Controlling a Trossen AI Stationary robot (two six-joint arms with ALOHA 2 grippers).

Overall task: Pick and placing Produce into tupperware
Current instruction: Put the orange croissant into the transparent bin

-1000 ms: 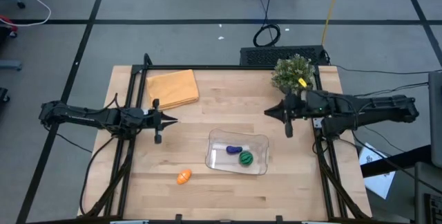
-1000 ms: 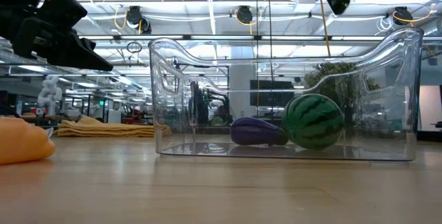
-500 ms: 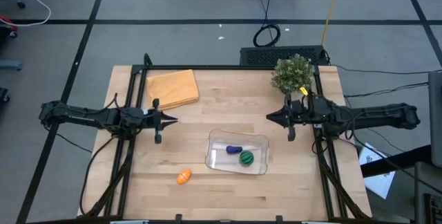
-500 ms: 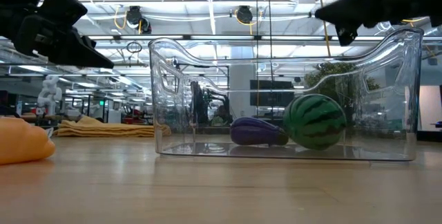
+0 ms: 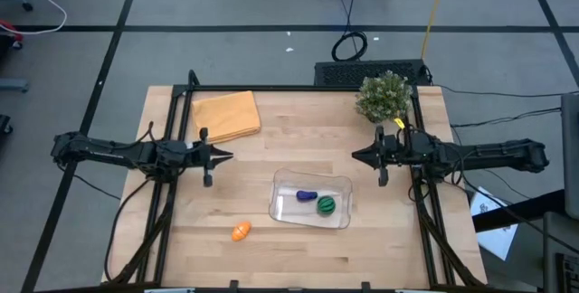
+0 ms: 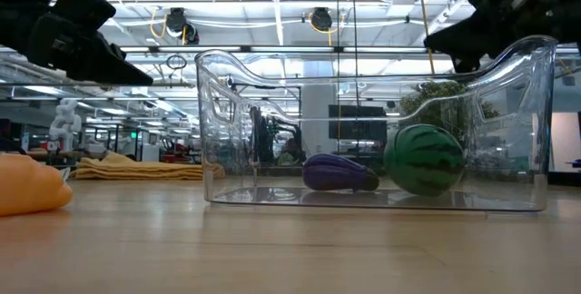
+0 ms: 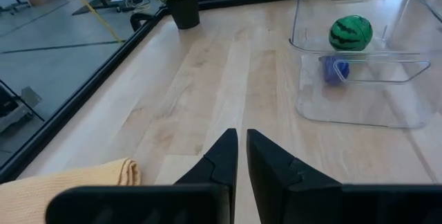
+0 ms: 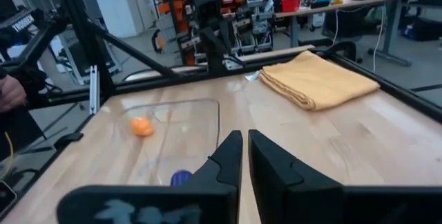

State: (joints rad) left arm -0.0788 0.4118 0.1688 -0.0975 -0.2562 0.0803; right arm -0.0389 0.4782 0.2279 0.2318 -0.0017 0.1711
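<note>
The clear tupperware stands on the wooden table right of centre. On its floor lie the purple elongated piece and the green striped round piece. The orange piece lies on the table to the tupperware's near left. My left gripper hovers shut over the table's left half, pointing toward the right edge. My right gripper hovers shut on the far right of the tupperware, pointing toward the left edge. Neither holds anything.
A folded orange-yellow cloth lies at the far left. A bushy green plant stands at the far right corner, close behind my right arm. Bare wood lies between the two grippers and along the near edge.
My right gripper has drawn back toward the table's right edge and come down, tipping up until it points level; it has stayed shut. The green round piece has rolled a little toward the right inside the tupperware. My left arm has kept still.
</note>
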